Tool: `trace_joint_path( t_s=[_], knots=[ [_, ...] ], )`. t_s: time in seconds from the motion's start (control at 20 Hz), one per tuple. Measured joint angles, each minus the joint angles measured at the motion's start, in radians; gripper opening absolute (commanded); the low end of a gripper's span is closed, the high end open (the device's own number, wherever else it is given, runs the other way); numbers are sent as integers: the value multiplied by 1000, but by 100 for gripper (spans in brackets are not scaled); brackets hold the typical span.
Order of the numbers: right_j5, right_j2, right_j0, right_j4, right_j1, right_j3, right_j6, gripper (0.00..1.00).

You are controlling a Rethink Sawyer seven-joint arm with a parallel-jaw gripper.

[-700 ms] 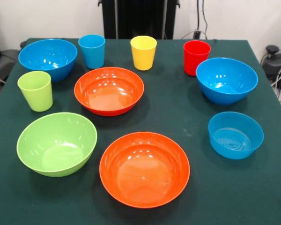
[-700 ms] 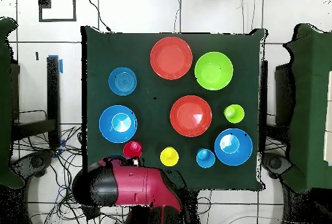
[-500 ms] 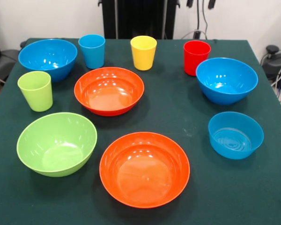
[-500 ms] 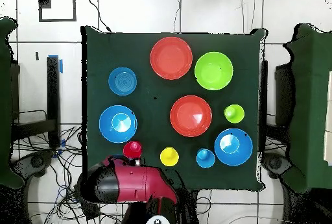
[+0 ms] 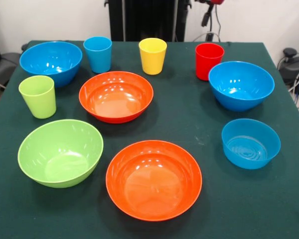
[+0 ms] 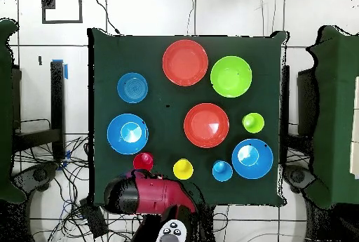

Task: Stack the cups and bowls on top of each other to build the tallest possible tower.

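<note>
Cups (image 5: 152, 55), bowls (image 5: 116, 96) unstacked; arm (image 6: 148, 193) drawn back, hand (image 5: 208, 11) above red cup (image 5: 209, 60)

Open lanes of table (image 5: 189, 119) between well-spaced bowls (image 5: 116, 96) and cups (image 5: 152, 56), nothing stacked, all approachable from above.

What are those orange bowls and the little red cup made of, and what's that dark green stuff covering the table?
The two orange bowls and the red cup look like glossy moulded plastic: bright reflections streak their inner walls and the colour is even throughout. The table cover looks like matte cloth, perhaps felt: it shows no shine and carries faint light specks like lint.
</note>
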Motion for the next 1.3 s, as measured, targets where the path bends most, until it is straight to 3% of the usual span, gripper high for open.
trace_joint_path(
  t_s=[0.55,0.95,1.3],
  knots=[
    [18,-216,159,10,51,-143,25,100],
    [27,-275,181,42,105,-207,85,100],
    [27,-271,151,53,125,-210,96,100]
  ],
)
